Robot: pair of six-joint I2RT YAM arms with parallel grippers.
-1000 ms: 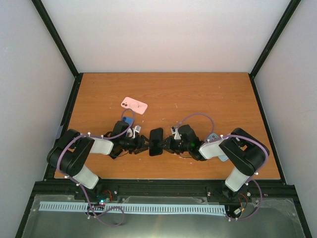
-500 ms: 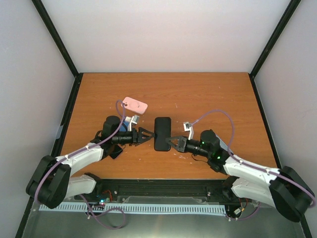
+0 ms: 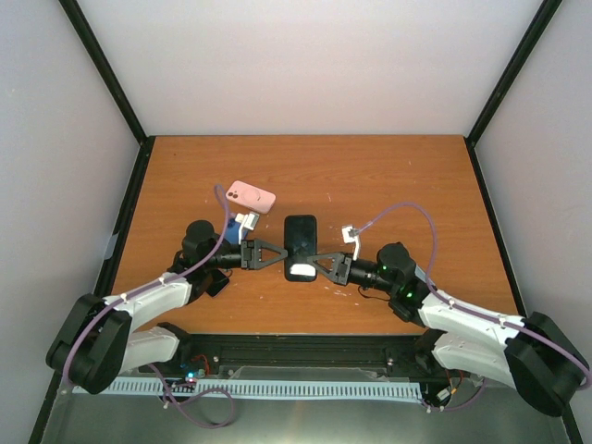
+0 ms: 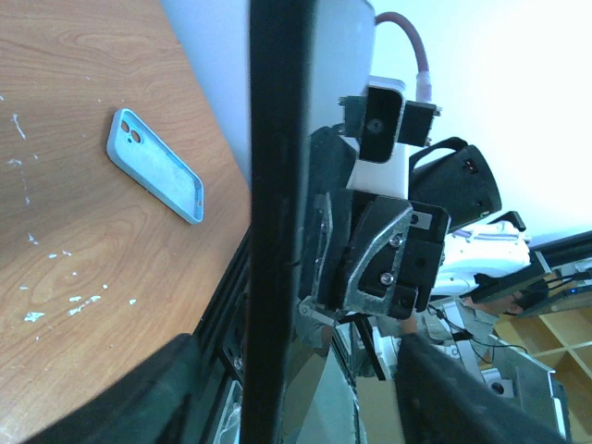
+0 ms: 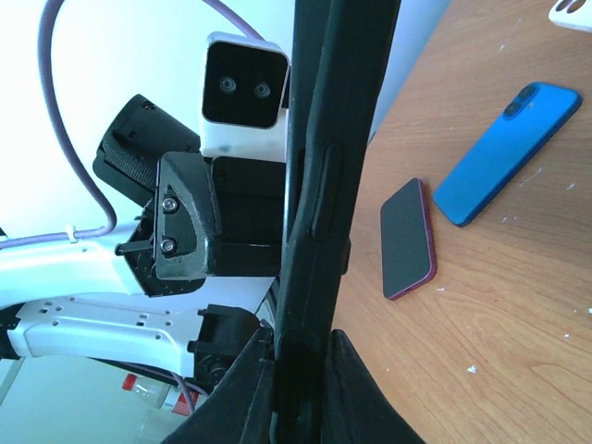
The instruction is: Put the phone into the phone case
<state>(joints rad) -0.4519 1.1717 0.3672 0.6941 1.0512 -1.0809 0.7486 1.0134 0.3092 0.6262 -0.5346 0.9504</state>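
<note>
Phone (image 3: 300,239) is held up off the bench (image 3: 398,176), about midway along it and nearer the near edge than the far one, face up between the two arms. Half a second ago it sat a touch further right with a dark face, and the left end effector (image 3: 280,254) stood off its left edge with jaws spread. Now the phone has shifted slightly left, a bright patch shows at its near end, and the left tip is back at that edge. Its jaws straddle the edge, but whether they press on it I cannot tell. The right end effector (image 3: 317,265) is clenched on the opposite edge, pinching the phone through its thickness, as before. To my eye this is a re-grip in mid-air, with a black case on the phone

A pink case (image 3: 251,196) lies beyond the left wrist toward the far edge, near but apart. A pale blue case (image 4: 154,165) lies flat close to the near edge on the right arm's side, hidden from overhead. A blue phone (image 5: 507,151) and a dark phone (image 5: 408,238) lie side by side beneath the left arm. With both arms busy at the phone, neither looks free to bring another case, and the left forearm hangs over that clutter
</note>
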